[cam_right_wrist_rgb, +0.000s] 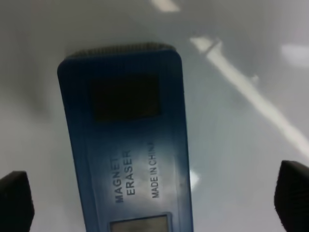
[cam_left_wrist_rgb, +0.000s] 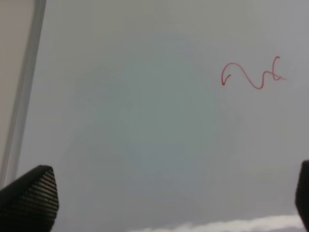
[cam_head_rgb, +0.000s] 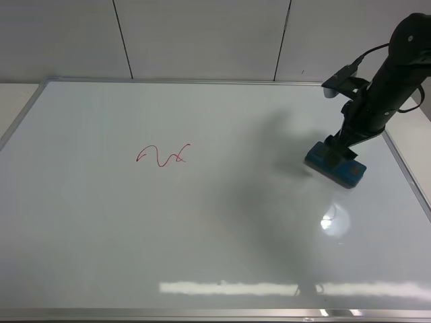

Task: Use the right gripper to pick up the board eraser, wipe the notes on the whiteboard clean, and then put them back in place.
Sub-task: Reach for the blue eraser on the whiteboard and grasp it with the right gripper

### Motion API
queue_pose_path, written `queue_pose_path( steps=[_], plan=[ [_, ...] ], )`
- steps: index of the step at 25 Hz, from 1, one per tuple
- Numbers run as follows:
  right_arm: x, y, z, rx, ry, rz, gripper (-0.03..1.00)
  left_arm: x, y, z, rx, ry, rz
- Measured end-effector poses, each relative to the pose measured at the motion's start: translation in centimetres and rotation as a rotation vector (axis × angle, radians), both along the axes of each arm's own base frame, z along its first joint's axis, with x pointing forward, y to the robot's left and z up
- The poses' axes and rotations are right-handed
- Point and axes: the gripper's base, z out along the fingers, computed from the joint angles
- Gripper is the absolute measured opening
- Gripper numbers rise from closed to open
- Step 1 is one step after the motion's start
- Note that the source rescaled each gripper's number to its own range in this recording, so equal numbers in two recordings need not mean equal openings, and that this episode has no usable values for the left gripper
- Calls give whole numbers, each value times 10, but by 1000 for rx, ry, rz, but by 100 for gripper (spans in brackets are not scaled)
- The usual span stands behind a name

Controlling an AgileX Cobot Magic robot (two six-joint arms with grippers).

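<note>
The teal-blue board eraser (cam_head_rgb: 335, 163) lies flat on the whiteboard (cam_head_rgb: 215, 229) near its right edge. My right gripper (cam_head_rgb: 338, 148) is down over it. In the right wrist view the eraser (cam_right_wrist_rgb: 128, 140) lies between the two spread fingertips (cam_right_wrist_rgb: 14, 200), which stand apart from its sides, so the gripper (cam_right_wrist_rgb: 154, 198) is open. The red notes (cam_head_rgb: 163, 155) sit left of the board's middle, far from the eraser. The left wrist view also shows the notes (cam_left_wrist_rgb: 251, 75), and my left gripper (cam_left_wrist_rgb: 169, 198) is open and empty above the board.
The board's silver frame (cam_head_rgb: 215, 313) runs around all sides and also shows in the left wrist view (cam_left_wrist_rgb: 21, 96). A white panelled wall (cam_head_rgb: 202, 33) stands behind. Light glare (cam_head_rgb: 330, 221) lies on the board in front of the eraser.
</note>
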Motion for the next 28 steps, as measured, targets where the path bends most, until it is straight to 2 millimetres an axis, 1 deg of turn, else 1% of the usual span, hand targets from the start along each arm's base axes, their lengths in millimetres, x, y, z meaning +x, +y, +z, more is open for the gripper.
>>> queue_pose_path(
  steps=[10,21,28],
  plan=[
    [4,15,-21,12,16,43,100,0,0,0,0,0,0],
    [5,18,-22,26,8,36,100,0,0,0,0,0,0],
    [1,19,-23,20,49,48,100,0,0,0,0,0,0]
  ],
)
